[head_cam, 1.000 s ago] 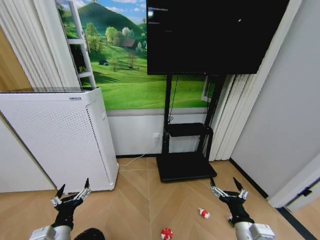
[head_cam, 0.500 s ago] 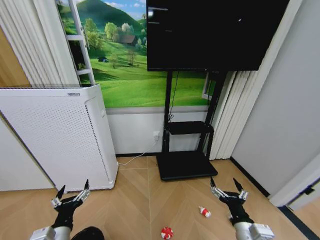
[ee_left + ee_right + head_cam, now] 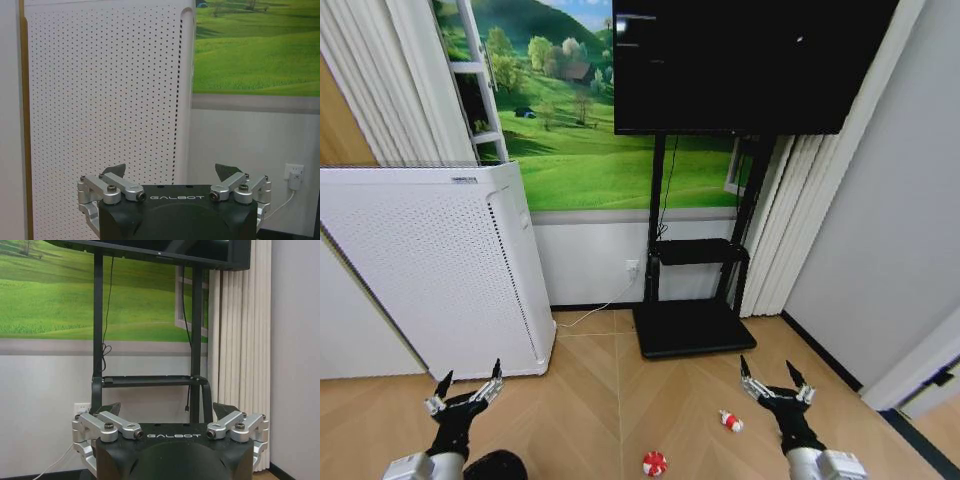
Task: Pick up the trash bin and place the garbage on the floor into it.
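Chevron parquet floor (image 3: 610,400), two red-and-white garbage pieces (image 3: 729,421), both tools (image 3: 466,392) (image 3: 772,382) spread apart

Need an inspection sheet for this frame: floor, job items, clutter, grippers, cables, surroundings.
Surface: wood parquet floor, chevron pattern.
Job's things: round red-and-white wrapper and small red-and-white tube piece, both on the floor between the arms; dark rounded object at the bottom edge by the left arm, cannot tell what.
Clutter: nothing seen.
Grippers: left gripper open, empty, held low; right gripper open, empty, held low.
Cables: white cord from wall outlet to the white perforated appliance; black cables down the TV stand.
Surroundings: black screen, meadow mural, curtains.
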Tool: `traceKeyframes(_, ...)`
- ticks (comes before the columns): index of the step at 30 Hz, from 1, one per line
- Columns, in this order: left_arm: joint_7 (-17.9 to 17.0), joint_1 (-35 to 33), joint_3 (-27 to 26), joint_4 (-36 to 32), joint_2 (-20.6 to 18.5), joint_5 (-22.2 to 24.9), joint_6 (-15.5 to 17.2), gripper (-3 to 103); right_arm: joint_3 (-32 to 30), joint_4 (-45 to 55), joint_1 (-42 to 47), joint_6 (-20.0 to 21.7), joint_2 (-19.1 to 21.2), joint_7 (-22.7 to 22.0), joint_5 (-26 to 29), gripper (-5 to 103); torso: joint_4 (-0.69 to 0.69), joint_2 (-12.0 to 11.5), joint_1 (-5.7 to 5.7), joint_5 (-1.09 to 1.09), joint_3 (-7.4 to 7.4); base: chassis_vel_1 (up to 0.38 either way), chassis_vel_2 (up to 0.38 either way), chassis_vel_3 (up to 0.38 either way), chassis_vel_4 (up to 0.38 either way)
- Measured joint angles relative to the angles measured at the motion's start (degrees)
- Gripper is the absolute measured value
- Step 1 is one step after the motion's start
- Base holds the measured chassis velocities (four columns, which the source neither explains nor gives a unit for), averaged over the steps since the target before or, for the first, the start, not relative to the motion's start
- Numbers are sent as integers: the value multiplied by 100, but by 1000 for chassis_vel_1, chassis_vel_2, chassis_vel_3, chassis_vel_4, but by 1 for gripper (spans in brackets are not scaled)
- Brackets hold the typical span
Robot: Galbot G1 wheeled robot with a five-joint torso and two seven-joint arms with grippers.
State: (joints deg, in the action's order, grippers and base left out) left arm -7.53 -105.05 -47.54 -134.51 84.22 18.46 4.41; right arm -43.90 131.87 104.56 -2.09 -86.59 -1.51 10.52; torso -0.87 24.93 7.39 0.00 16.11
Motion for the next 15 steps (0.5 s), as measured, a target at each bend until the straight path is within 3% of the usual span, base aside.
traceKeyframes(15,1,-7,4,-30,5,0,7,97,-6,-1,6,-21,-4,-19,5,100,0,-348,-115,0,-233,0,0,0,0)
